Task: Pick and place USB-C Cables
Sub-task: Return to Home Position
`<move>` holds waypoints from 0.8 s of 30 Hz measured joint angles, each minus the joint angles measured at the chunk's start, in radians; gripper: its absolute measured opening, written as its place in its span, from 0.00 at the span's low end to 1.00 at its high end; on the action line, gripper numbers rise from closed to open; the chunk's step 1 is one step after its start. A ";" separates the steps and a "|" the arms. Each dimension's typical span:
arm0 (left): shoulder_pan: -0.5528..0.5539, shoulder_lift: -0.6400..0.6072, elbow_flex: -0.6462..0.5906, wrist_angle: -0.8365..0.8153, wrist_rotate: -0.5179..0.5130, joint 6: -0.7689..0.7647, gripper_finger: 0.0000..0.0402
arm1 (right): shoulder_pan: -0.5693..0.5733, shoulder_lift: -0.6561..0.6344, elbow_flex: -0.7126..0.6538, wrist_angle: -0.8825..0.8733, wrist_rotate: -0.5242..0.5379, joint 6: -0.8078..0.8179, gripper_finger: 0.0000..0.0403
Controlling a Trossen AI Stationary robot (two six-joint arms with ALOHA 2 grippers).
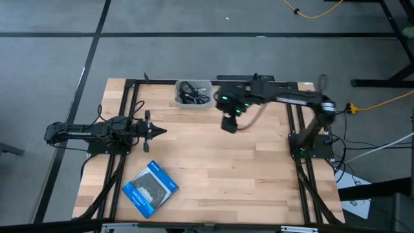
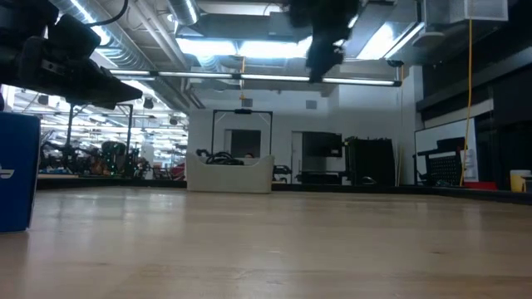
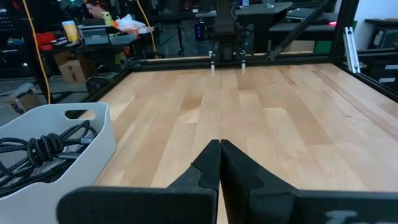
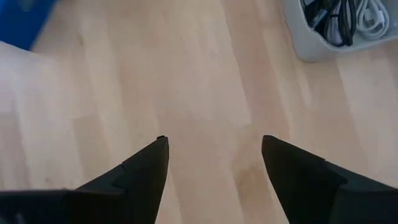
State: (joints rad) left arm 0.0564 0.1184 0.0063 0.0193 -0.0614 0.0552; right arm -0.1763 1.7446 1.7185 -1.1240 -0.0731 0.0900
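Note:
The USB-C cables (image 1: 191, 92) lie bundled in a pale grey bin (image 1: 193, 84) at the table's far edge; black and pale bundles show in the bin in the right wrist view (image 4: 339, 18), and black braided ones in the left wrist view (image 3: 43, 149). My right gripper (image 4: 214, 149) is open, raised above the bare wood right of the bin, seen from above (image 1: 229, 124). My left gripper (image 3: 219, 152) is shut and waits over the table's left side (image 1: 155, 131).
A flat blue-and-black packet (image 1: 149, 188) lies near the table's near-left corner and stands at the left in the low view (image 2: 17, 170). Black frame rails (image 1: 129, 103) run along the table's sides. Bare wood (image 1: 226, 168) fills the middle.

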 joint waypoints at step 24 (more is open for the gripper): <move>0.000 0.000 0.000 0.000 -0.006 0.001 0.00 | 0.260 -1.112 -1.372 1.262 0.001 0.194 0.65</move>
State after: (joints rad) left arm 0.0566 0.1184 0.0067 0.0197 -0.0673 0.0559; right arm 0.0834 0.6329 0.3463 0.1384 -0.0723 0.2838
